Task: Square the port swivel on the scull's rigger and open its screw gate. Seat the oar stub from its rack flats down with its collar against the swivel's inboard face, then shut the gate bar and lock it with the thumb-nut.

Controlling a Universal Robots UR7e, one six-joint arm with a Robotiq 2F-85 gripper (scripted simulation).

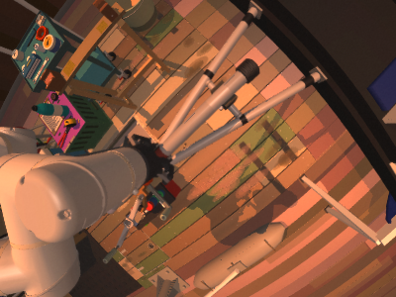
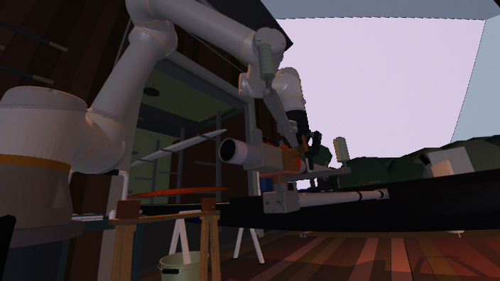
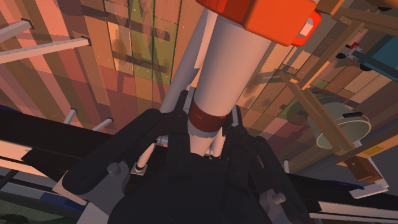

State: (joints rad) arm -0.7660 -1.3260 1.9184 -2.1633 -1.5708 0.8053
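The swivel is mostly hidden under my wrist at the tip of the rigger [image 1: 237, 94]; only red and teal parts [image 1: 157, 200] show beside it. I hold the oar stub [image 3: 226, 84], a pale grey tube with a dark red band and an orange collar [image 3: 263, 17], in my closed gripper [image 3: 206, 135]. The stub [image 2: 245, 153] lies level over the rigger's outer end. Its open dark end points away from the hull. Its far part [image 1: 222, 94] runs between the rigger's grey stays toward the black scull hull [image 2: 390, 209].
A wooden trestle [image 2: 167, 230] and a pale bucket [image 2: 179, 266] stand below the stub's open end. A magenta tool tray [image 1: 62, 123] and a teal box [image 1: 37, 49] lie beside my arm. A grey float [image 1: 240, 255] rests on the plank floor.
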